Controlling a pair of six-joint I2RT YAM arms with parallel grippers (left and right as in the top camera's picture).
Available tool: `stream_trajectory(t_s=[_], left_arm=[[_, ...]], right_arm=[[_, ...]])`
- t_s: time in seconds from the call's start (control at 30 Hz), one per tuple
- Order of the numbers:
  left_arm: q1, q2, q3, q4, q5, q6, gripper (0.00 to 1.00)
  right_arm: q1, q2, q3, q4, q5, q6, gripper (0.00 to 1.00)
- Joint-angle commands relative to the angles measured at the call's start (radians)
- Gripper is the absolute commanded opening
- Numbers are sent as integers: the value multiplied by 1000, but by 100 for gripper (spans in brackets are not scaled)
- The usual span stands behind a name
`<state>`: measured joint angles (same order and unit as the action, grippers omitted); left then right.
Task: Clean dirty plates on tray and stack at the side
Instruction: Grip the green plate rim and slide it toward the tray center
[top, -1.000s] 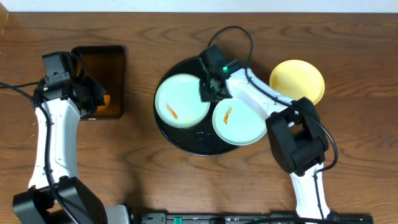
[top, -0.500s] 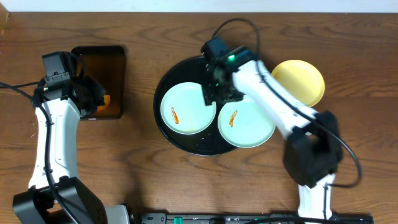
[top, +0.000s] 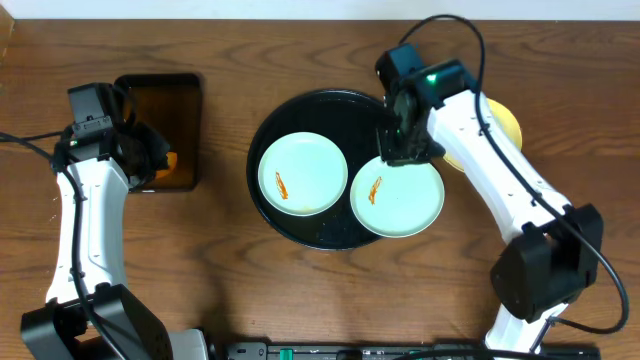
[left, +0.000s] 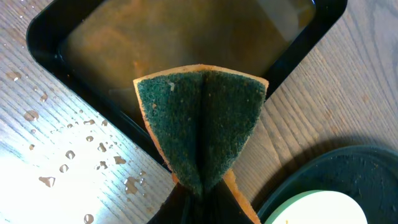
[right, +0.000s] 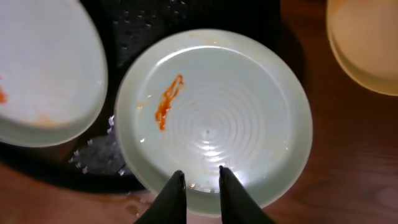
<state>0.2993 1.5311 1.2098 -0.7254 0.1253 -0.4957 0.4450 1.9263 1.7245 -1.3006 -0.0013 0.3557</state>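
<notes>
The round black tray (top: 318, 110) holds a mint plate (top: 302, 175) with an orange-red smear. A second smeared mint plate (top: 397, 197) overhangs the tray's right rim; it fills the right wrist view (right: 211, 118). The yellow plate (top: 505, 125) lies on the table to the right, partly hidden by my right arm. My right gripper (top: 405, 150) hovers over the second plate's rim, its fingers (right: 199, 180) a narrow gap apart with nothing between them. My left gripper (top: 160, 160) is shut on a folded green-and-orange sponge (left: 202, 124) by the rectangular tray.
A rectangular black tray (top: 160, 100) with brownish liquid sits at the far left, its rim showing in the left wrist view (left: 62, 37). Water drops (left: 74, 149) lie on the table beside it. The round tray's edge (left: 348, 168) shows at lower right there.
My right arm swung right, from between the two mint plates to the right plate's far rim. Both mint plates shifted slightly right and toward the front. The left arm has not moved.
</notes>
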Motion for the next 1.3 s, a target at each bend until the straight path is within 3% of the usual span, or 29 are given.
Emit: stream_trajectory(t_s=[0.0,0.17,0.23,0.47,0.77,1.0,1.2,1.27], left_arm=[[3,1,2,1,-2,17,9],[3,1,2,1,-2,17,9],[3,1,2,1,-2,17,9],[3,1,2,2,-2,17,9],[3,1,2,5,-2,17,9],[3,2,2,4,-2,17,9],[3,5,2,2,-2,17,10],[3,8,2,1,-2,17,9]], right_arm=[[-2,24,-90,66,29,22,16],[-24,33,-221,281,57,47,14],[-32,44,-254,355,57,52,8],[-40,103,-282,523,65,56,1],[-40,171,-282,581,80,60,1],[-44,171,-278,724,152,54,3],[-75,170,-195,717,230,6,9],[-93,170,-106,639,225,-5,13]])
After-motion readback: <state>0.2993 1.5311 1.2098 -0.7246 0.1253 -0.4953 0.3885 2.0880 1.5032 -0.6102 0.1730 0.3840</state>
